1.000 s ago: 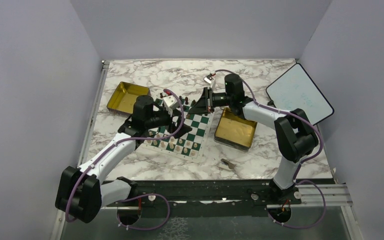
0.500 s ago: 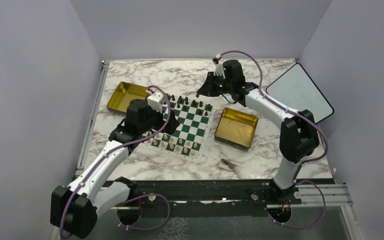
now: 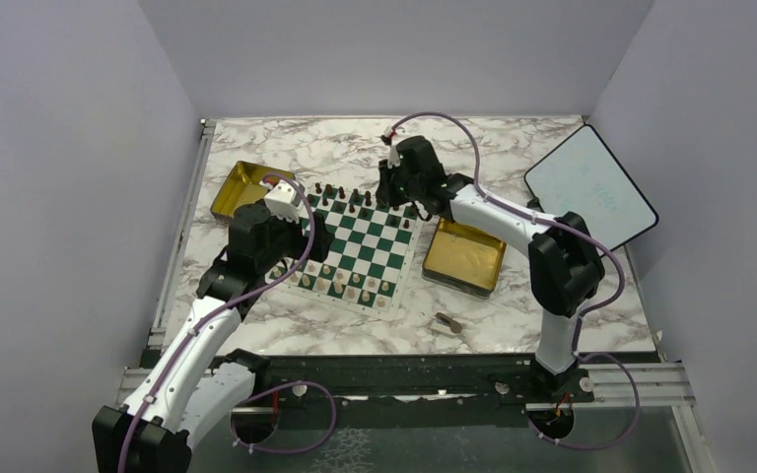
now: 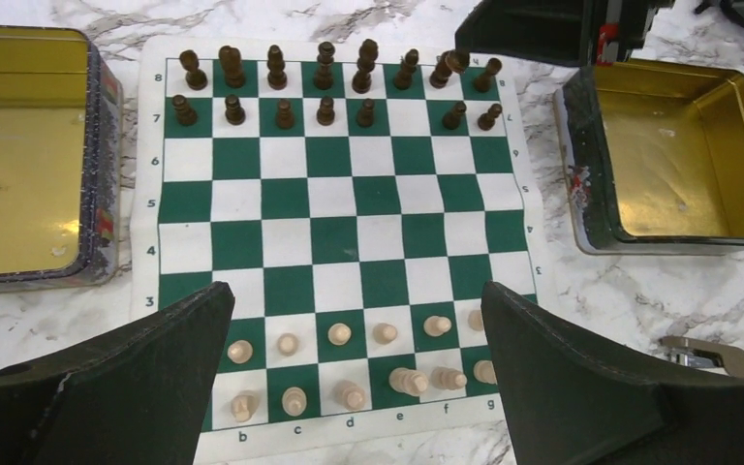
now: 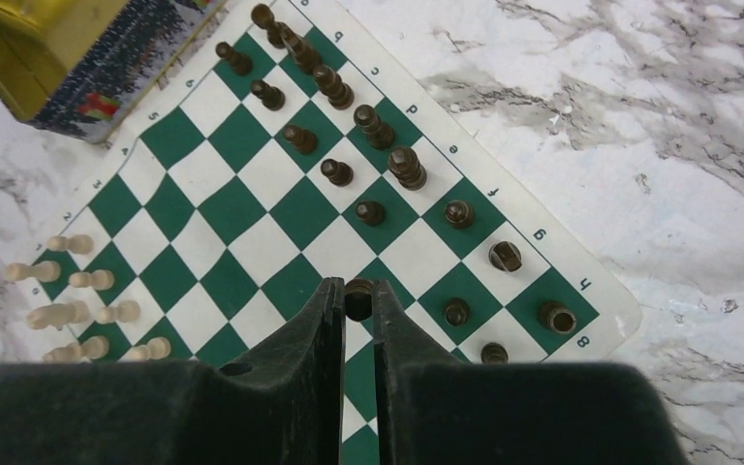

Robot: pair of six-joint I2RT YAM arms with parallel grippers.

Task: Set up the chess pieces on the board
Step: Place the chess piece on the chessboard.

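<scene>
Jaws of the right gripper [image 5: 356,288] pinch a dark pawn [image 5: 356,300] over the board [image 5: 232,208], near its 1 o'clock edge, probably to fill the pawn row's gap; the left gripper [image 4: 356,291] hangs wide open.

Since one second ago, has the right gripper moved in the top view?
Yes. The right gripper, shut on a dark piece, has gone toward the far side, away from the right gold tin, and now hangs over the far edge of the board.

Bright, even overhead light in all 3 views; shadows short & soft under the chess pieces [image 4: 325,111]. Mild sheen inside gold tin [image 4: 697,145]. Wrist views: near fingers [image 5: 291,387] dark, slightly soft; board [image 4: 349,213] sharp.
</scene>
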